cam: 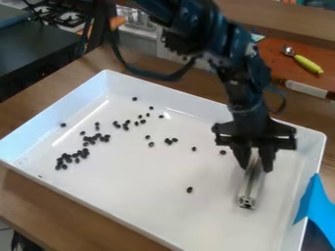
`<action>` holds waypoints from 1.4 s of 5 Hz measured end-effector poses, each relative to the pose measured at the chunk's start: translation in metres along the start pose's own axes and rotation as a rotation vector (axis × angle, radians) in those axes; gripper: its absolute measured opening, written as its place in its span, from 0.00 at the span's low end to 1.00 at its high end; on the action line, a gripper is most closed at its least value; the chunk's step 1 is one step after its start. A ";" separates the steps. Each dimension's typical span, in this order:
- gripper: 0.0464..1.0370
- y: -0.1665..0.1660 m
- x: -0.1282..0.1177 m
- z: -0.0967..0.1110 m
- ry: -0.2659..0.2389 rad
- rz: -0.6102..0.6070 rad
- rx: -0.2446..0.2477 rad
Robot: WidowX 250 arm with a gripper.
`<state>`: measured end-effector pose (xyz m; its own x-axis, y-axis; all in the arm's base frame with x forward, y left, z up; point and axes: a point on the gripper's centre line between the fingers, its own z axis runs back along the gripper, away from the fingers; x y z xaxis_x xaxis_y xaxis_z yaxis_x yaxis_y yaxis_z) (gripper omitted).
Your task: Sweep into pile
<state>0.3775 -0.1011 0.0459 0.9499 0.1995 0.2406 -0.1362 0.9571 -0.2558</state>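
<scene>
- Gripper hangs over right part of tray, fingers closed on metal bar.
- Bar: long axis runs from between fingertips down toward tray's near side, lower end a touch left in camera view, square end face toward camera. Cannot tell if it touches tray floor.
- Beans: dark, densest in left part; others scattered mid-tray, one alone left of bar's lower end.
</scene>
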 end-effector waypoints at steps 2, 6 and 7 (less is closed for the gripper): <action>0.33 0.076 0.000 0.019 0.035 0.067 0.017; 0.33 0.198 -0.021 0.053 -0.017 0.095 0.141; 0.33 0.222 -0.024 0.061 -0.022 0.102 0.177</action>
<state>0.3068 0.1196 0.0403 0.9225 0.2996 0.2433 -0.2800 0.9534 -0.1122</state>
